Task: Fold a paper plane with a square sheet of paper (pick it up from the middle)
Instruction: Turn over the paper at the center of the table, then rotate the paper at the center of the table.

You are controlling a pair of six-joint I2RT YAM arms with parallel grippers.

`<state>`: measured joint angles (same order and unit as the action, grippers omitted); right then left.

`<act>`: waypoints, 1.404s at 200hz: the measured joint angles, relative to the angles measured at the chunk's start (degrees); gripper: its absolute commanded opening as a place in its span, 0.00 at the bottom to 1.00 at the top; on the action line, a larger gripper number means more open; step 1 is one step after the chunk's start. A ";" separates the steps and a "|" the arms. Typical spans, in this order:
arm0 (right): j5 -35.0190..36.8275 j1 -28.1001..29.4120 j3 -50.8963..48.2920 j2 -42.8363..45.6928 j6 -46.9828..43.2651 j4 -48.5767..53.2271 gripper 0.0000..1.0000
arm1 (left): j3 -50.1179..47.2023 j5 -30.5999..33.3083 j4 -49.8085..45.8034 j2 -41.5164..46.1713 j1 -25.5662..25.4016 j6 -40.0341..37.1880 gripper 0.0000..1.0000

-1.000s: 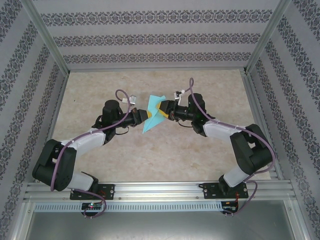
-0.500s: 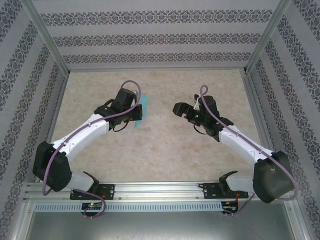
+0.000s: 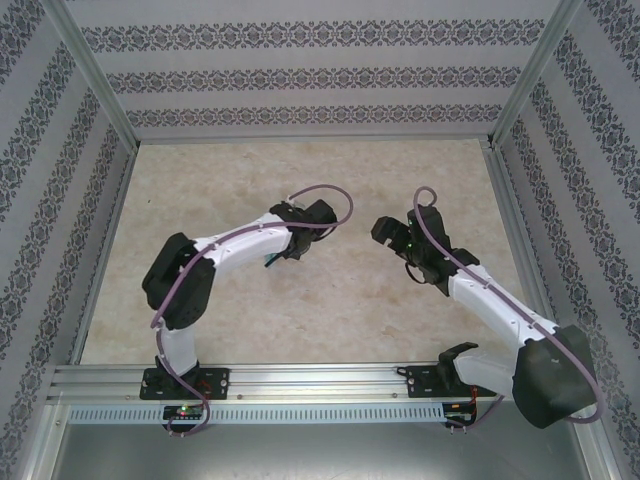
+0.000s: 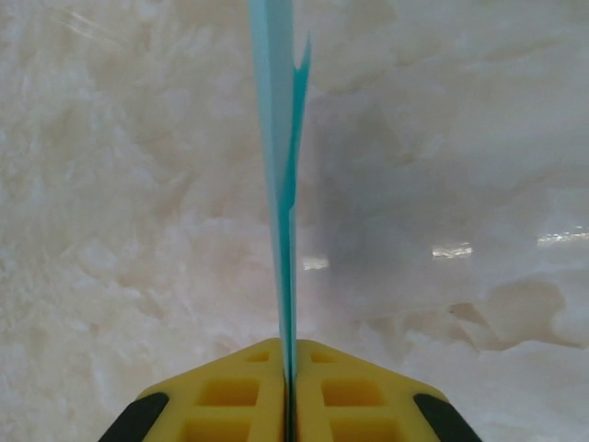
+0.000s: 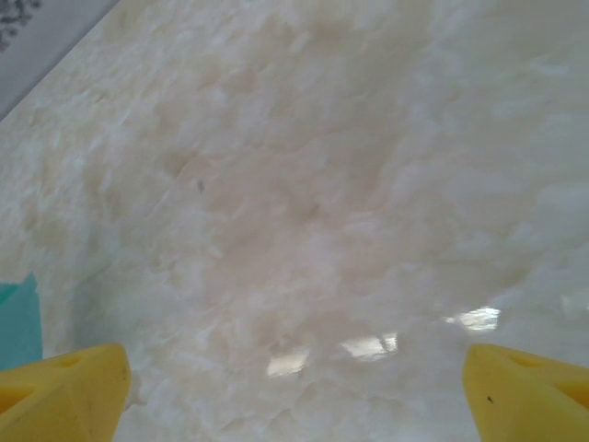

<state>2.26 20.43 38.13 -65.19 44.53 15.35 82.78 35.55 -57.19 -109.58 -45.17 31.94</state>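
Observation:
My left gripper [image 4: 289,354] is shut on the teal paper plane [image 4: 281,138], which stands edge-on straight out from the yellow fingers [image 4: 230,396] above the table. In the top view the left gripper [image 3: 282,250] is near the table's middle, and a sliver of the teal paper plane [image 3: 268,262] shows under it. My right gripper [image 3: 385,230] hangs open to its right, apart from the paper. In the right wrist view the right gripper [image 5: 293,368] has its yellow fingertips [image 5: 64,391] spread wide with bare table between them. A teal corner of the paper plane [image 5: 20,322] shows at the left edge.
The marbled beige table [image 3: 330,310] is boxed in by patterned walls [image 3: 300,80] with metal posts at the corners. An aluminium rail [image 3: 320,385] runs along the near edge and carries both arm bases.
My right gripper has let go of the paper, opened wide and drawn back to the right. My left arm has swung the paper away and now holds it alone near the table's middle.

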 measured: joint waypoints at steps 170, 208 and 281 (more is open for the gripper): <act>0.48 22.49 13.70 -21.53 4.31 -1.60 0.40 | -25.00 -30.47 23.78 23.69 21.88 7.52 0.94; -2.43 30.51 25.00 -34.99 5.35 -4.07 0.27 | -30.67 -31.04 25.05 29.49 28.02 8.96 0.99; -7.56 33.44 35.21 -48.17 5.18 -1.38 0.26 | -34.34 -33.86 27.28 31.36 30.58 9.57 1.00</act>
<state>-5.30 53.87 73.34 -113.36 49.71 13.98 48.45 1.69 -29.91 -78.22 -14.59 41.52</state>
